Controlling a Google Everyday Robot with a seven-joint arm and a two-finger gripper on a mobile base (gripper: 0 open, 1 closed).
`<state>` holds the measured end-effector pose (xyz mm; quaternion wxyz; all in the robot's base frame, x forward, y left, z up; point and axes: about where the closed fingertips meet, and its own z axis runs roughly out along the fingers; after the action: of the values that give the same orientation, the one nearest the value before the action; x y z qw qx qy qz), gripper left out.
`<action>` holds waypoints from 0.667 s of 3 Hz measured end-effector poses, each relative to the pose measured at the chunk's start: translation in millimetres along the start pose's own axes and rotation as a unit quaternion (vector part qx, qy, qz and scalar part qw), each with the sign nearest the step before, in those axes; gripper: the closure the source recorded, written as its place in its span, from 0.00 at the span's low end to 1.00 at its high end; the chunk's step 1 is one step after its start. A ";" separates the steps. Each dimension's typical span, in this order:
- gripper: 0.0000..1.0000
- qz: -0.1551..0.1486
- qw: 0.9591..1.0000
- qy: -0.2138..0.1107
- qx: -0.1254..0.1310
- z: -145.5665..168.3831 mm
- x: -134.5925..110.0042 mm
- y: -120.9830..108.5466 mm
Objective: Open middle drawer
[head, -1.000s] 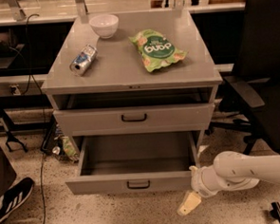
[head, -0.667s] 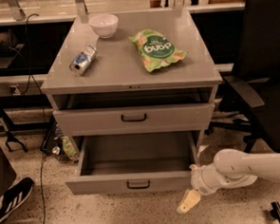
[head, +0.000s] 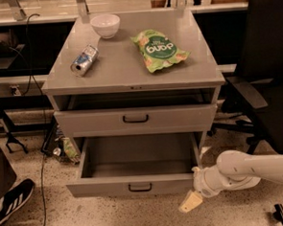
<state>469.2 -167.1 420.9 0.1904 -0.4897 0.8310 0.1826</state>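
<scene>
Under the cabinet top (head: 129, 72), the middle drawer (head: 135, 119) sits at centre, above the bottom drawer (head: 136, 186), which is pulled out toward the near side. Just right of that lower front's corner, the gripper (head: 190, 201) hangs low by the floor. It is mostly open.

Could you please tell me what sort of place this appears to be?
Probably an office or lab workspace: a black office chair, a grey drawer cabinet and a long pale workbench behind it. The robot's hand hangs low beside the cabinet's lower right corner.
</scene>
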 end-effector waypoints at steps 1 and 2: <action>0.38 0.000 1.000 0.000 0.000 -1.2 -0.7 0.2; 0.68 0.000 1.000 0.000 0.000 -7.3 -3.9 0.9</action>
<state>469.2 -167.3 429.2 0.1904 -0.4894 0.8312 0.1825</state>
